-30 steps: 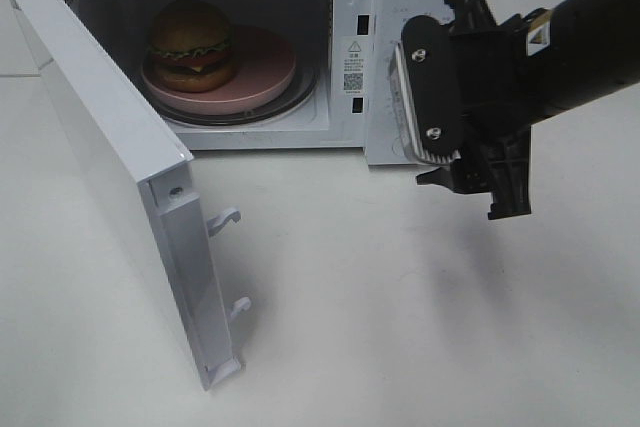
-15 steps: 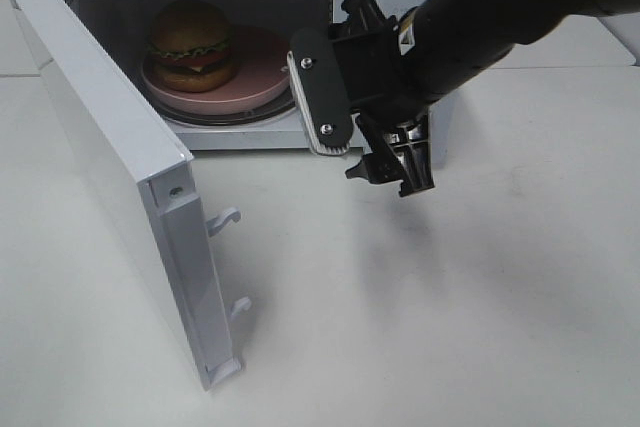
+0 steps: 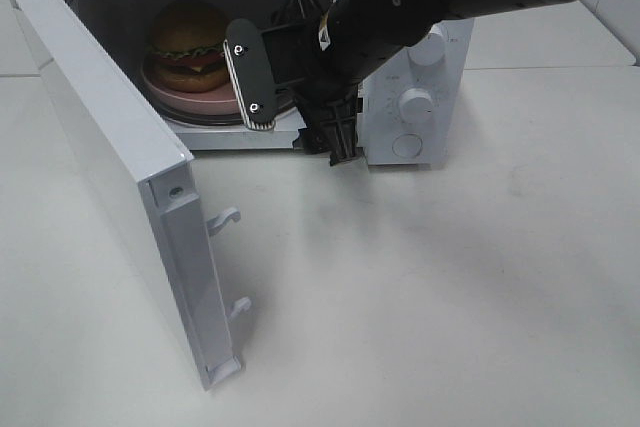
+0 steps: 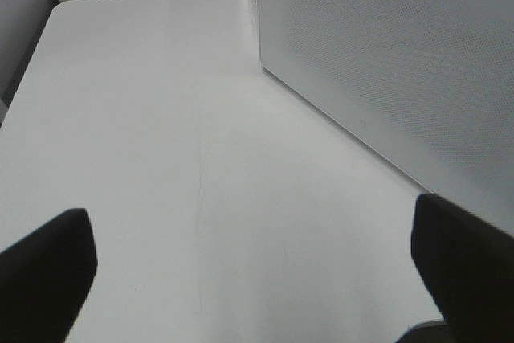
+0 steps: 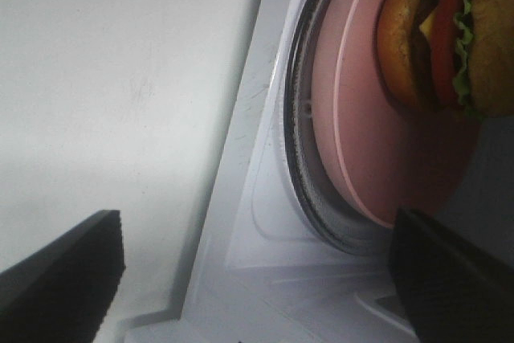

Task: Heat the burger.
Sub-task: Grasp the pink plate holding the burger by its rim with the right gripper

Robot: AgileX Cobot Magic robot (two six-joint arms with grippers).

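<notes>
The burger (image 3: 188, 42) sits on a pink plate (image 3: 160, 90) inside the open microwave (image 3: 430, 57), toward the left of the cavity. My right gripper (image 3: 295, 112) hangs just in front of the cavity's right half, open and empty, and covers part of the plate. Its grey-padded finger (image 3: 250, 82) is on the burger's side. The right wrist view looks into the cavity past the open right gripper (image 5: 257, 279) at the burger (image 5: 438, 38), the plate (image 5: 377, 142) and the glass turntable (image 5: 299, 174). The left gripper (image 4: 257, 279) is open over bare table and out of the exterior view.
The microwave door (image 3: 110, 147) stands swung wide to the left, with its latch hooks (image 3: 228, 217) sticking out. Its perforated panel (image 4: 401, 62) fills one side of the left wrist view. Two knobs (image 3: 415, 102) are on the microwave's right front panel. White table (image 3: 420, 297) lies in front.
My right arm has swung left, from in front of the microwave's control panel to in front of the open cavity, jaws wide throughout. The burger, plate and door have not moved.
</notes>
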